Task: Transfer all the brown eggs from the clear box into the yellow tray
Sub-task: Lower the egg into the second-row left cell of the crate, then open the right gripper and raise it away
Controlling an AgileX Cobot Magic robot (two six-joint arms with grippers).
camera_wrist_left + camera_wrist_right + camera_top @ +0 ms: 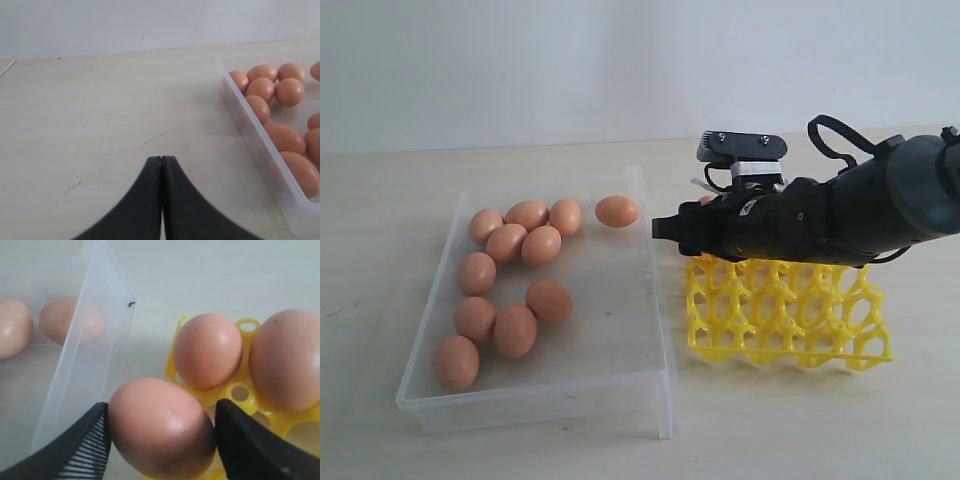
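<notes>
- We are clamping a brown egg [160, 432] in our right gripper [162, 406], and both black fingers are pressing against its sides, with the ribbed pad [87, 452] touching one flank.
- The egg is overlapping the edge of the yellow tray [241, 392]; whether it is touching the tray, we are not able to tell.
- Two more eggs [207, 350] [287, 360] are sitting side by side in tray cups just beyond it.
- The clear box [82, 345] is standing near the tray, with a strip of pale table [210, 275] showing between them.
- Two further eggs [12, 327] [67, 320] are lying inside the box, one showing hazily through its wall.
</notes>
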